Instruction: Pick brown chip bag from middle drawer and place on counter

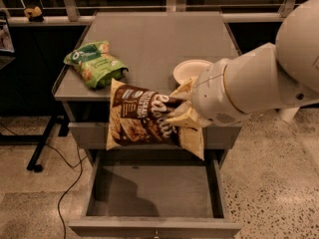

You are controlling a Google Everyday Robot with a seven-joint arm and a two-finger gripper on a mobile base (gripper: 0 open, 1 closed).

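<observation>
One hand (175, 107) is in view, at the end of a white arm (259, 83) that enters from the right. Its two cream fingers (183, 89) are pinched on the right end of the brown chip bag (139, 118). The bag hangs sideways in the air, above the open drawer (154, 227) and clear of its floor. The bag's upper edge overlaps the front edge of the counter (149, 34). On the counter, a green snack bag (93, 62) lies at the left front. A white plate (188, 69) sits at the right front, just behind the hand.
</observation>
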